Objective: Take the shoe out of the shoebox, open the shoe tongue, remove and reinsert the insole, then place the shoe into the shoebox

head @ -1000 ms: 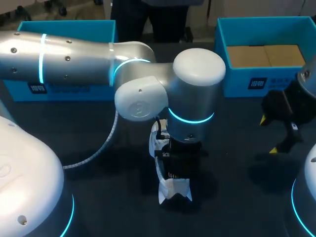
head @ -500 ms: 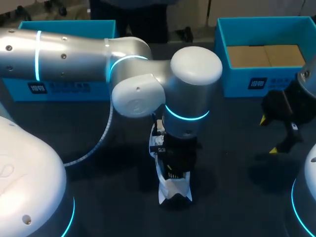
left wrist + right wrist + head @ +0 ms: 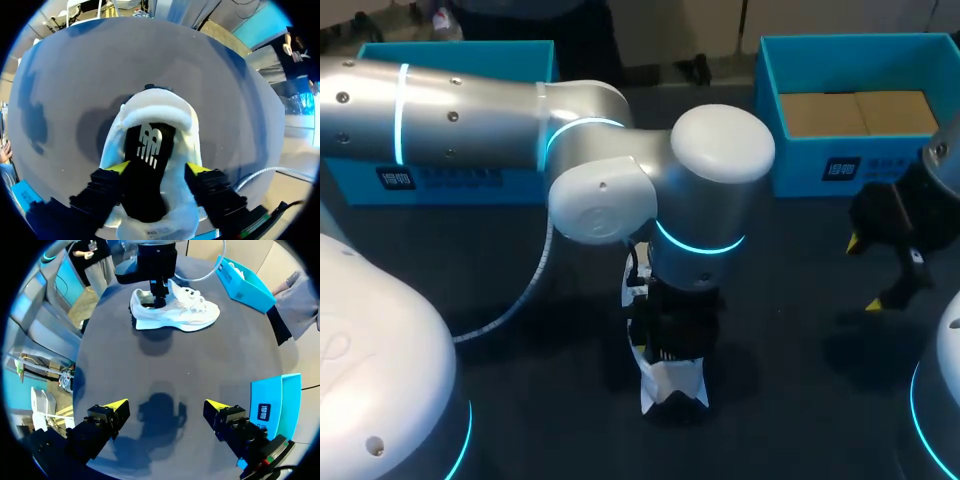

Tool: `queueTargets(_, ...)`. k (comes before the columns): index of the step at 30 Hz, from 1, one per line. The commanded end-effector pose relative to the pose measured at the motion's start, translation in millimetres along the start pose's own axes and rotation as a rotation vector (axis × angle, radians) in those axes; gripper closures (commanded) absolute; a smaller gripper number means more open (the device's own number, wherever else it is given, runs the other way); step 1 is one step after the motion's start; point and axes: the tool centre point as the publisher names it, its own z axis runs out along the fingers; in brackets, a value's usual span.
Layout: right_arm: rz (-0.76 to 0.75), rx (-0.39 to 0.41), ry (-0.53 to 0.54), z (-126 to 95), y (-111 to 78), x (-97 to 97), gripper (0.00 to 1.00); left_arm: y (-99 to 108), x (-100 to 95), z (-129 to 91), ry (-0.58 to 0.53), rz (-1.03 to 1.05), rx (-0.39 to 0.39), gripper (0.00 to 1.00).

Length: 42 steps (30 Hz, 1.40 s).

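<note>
- Since a second before, the left arm [image 3: 470,110] had shifted only slightly, its wrist ending a touch lower over the shoe [image 3: 672,385]. The shoe and the right arm had kept their places.
- At the far left of the tabletop [image 3: 790,340] stood the left blue box [image 3: 450,180], mostly hidden behind the left arm.
- The left arm came in from the left, crossed in front of that box and bent straight down near the middle of the tabletop.
- The left tool [image 3: 157,168] stood directly over the heel end of the shoe, whose opening lay beneath it. Its fingers were opening, not clasping the shoe.
- The white shoe stood upright on its sole on the dark tabletop, well apart from both boxes. In the head view one white end stuck out from under the tool on the robot's side.
- In the left wrist view the black insole [image 3: 150,150] lay inside the shoe's opening.
- At the far right stood the right blue box [image 3: 790,160], with brown cardboard inside it.
- The right tool [image 3: 166,404] hung released near that box over bare tabletop, with nothing between its fingers [image 3: 117,405]. The shoe lay well to the left of it.
</note>
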Motion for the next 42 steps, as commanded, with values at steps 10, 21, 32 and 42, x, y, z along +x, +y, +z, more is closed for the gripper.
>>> queueTargets(10, -0.001, 0.001, -0.001, 0.7, 0.0, 0.6, 0.0, 10.8, 3.5, -8.0, -0.027, -0.038, 0.0, 0.0)
queueTargets(21, -0.001, 0.001, -0.001, 0.7, 0.0, 0.6, 0.0, 23.7, 4.9, -23.4, -0.058, -0.016, 0.005, 0.0)
queueTargets(32, -0.001, 0.001, -0.001, 0.7, 0.0, 0.6, 0.0, 44.9, -5.8, -34.8, -0.067, -0.014, -0.026, 0.0)
queueTargets(42, -0.001, 0.001, -0.001, 0.7, 0.0, 0.6, 0.0, 80.7, -0.7, -72.1, -0.099, -0.032, -0.064, 0.0)
